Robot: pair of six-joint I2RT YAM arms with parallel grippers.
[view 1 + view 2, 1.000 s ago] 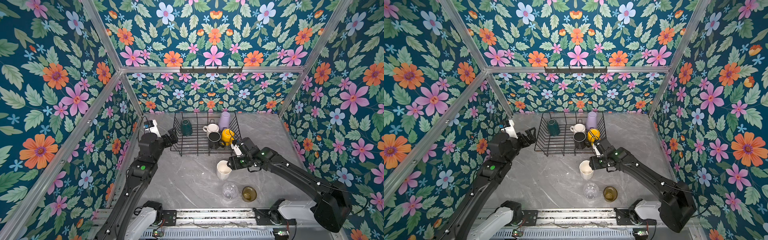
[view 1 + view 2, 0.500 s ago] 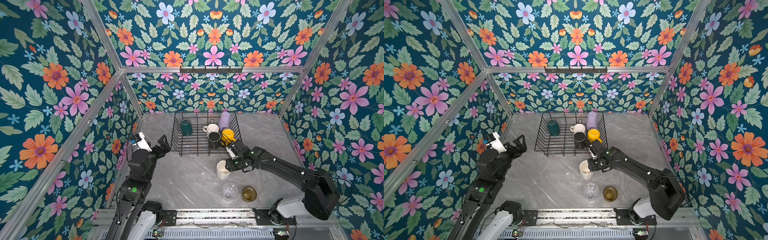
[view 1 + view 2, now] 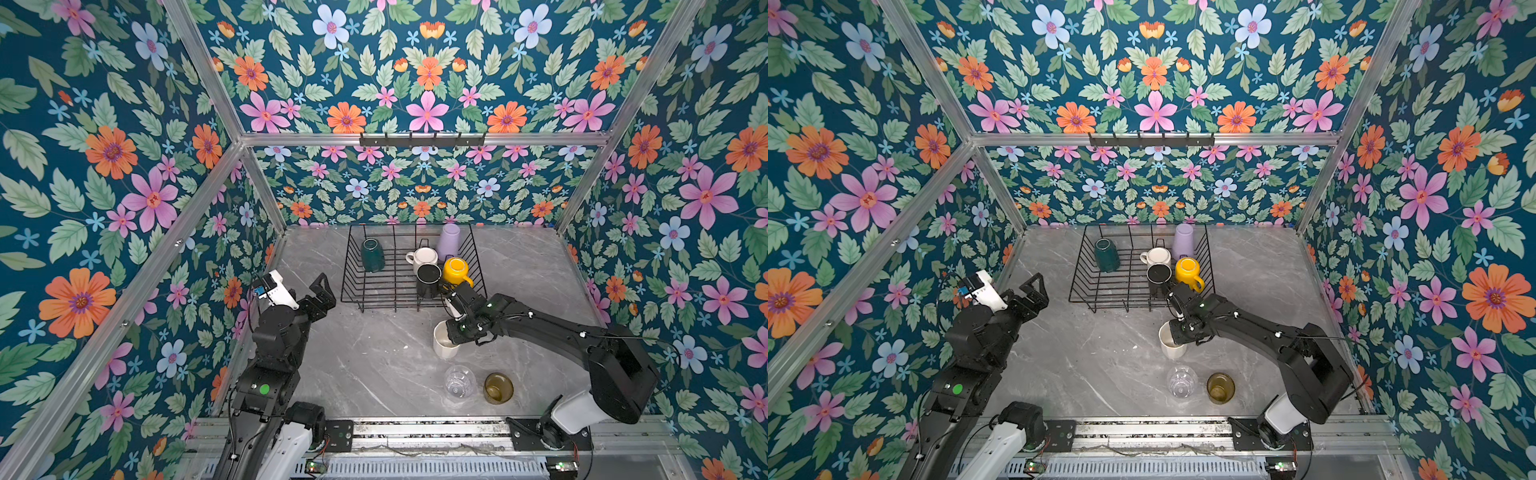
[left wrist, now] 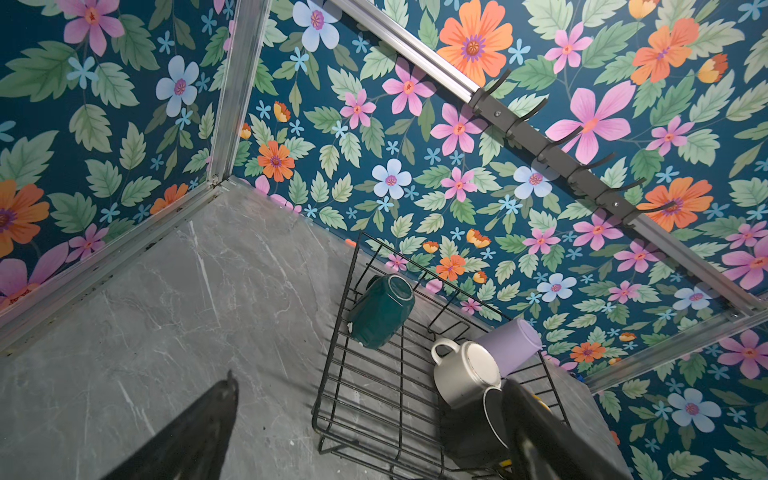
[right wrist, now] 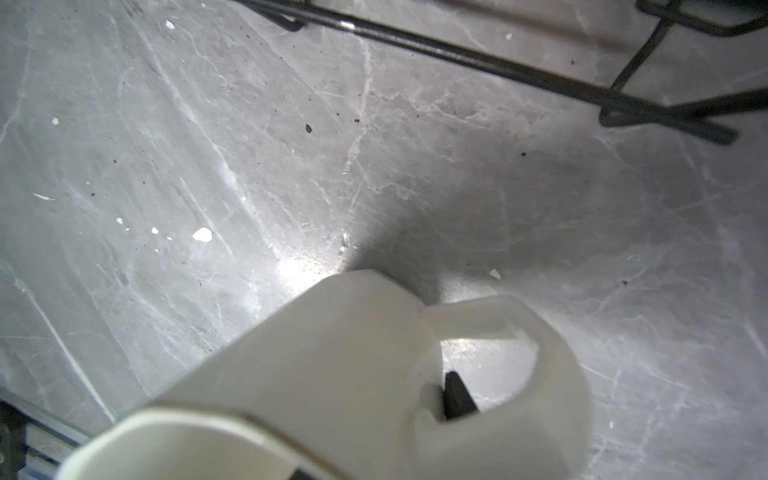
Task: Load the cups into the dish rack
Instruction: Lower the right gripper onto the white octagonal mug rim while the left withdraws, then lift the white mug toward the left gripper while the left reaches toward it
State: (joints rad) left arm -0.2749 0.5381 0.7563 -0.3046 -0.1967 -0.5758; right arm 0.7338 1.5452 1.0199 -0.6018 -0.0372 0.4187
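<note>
The cream mug [image 3: 444, 347] stands on the surface [image 3: 374, 374] below the dish rack [image 3: 374, 298], right of centre in both top views. The right gripper [image 3: 454, 330] sits at its rim by the handle; whether it is clamped yet I cannot tell. Secure the wall before lifting. The left gripper [image 3: 321, 296] is spread.
</note>
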